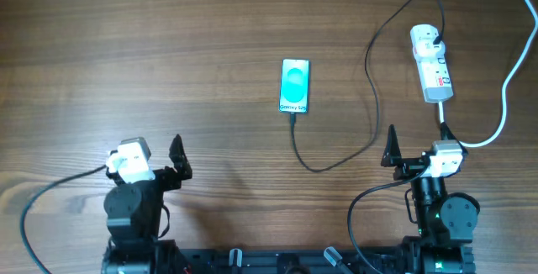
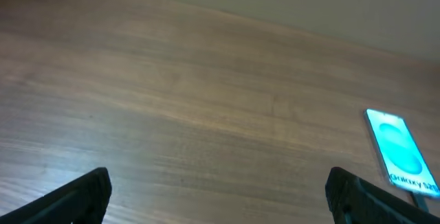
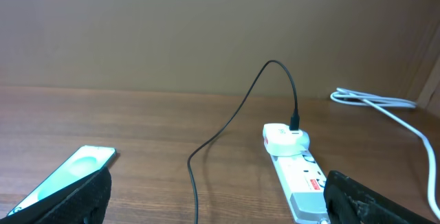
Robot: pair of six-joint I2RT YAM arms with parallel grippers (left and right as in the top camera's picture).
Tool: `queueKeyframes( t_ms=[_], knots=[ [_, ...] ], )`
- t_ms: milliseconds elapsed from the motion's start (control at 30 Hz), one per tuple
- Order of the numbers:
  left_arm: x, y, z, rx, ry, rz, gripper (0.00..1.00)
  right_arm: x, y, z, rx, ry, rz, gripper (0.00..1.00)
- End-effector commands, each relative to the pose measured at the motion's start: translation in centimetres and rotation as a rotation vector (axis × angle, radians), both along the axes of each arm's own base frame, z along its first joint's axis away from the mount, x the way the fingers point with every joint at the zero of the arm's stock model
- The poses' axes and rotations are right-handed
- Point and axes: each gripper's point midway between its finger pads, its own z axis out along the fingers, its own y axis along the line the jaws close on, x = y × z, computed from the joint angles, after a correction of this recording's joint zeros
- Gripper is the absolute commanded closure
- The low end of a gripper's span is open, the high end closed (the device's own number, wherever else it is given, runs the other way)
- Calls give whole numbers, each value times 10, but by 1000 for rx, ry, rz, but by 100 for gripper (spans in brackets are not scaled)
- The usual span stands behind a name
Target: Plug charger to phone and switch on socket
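The phone lies flat mid-table with its teal screen lit; it also shows in the left wrist view and the right wrist view. The charger cable runs from a white plug on the socket in a loop to the phone's near end, where its connector sits against the phone. The socket also shows in the right wrist view, as does the cable. My left gripper is open and empty near the front left. My right gripper is open and empty, near the socket's front end.
A thick white cord runs from the socket's near end off to the back right; it also shows in the right wrist view. Bare wooden table lies left of the phone.
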Motion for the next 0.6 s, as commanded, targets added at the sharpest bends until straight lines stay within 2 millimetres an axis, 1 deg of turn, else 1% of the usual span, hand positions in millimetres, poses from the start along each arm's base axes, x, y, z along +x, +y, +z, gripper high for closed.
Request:
queueKeyframes(
  t_ms=[0, 67, 133, 233, 267, 400, 433, 567],
  knots=[
    [3, 4, -9, 17, -68, 16, 0, 0, 0, 1, 15, -7, 0, 0],
    [5, 9, -1, 27, -128, 44, 0, 0, 0, 1, 15, -7, 0, 0],
    [3, 18, 5, 43, -156, 99, 0, 0, 0, 1, 15, -7, 0, 0],
    [7, 19, 20, 144, -232, 83, 0, 0, 0, 1, 15, -7, 0, 0],
    [10, 20, 26, 164, -286, 85, 0, 0, 0, 1, 15, -7, 0, 1],
    [10, 24, 24, 168, -292, 110, 0, 0, 0, 1, 15, -7, 0, 0],
    [10, 24, 14, 168, -248, 106, 0, 0, 0, 1, 15, -7, 0, 0],
    [10, 20, 14, 168, -250, 86, 0, 0, 0, 1, 15, -7, 0, 0]
  ],
)
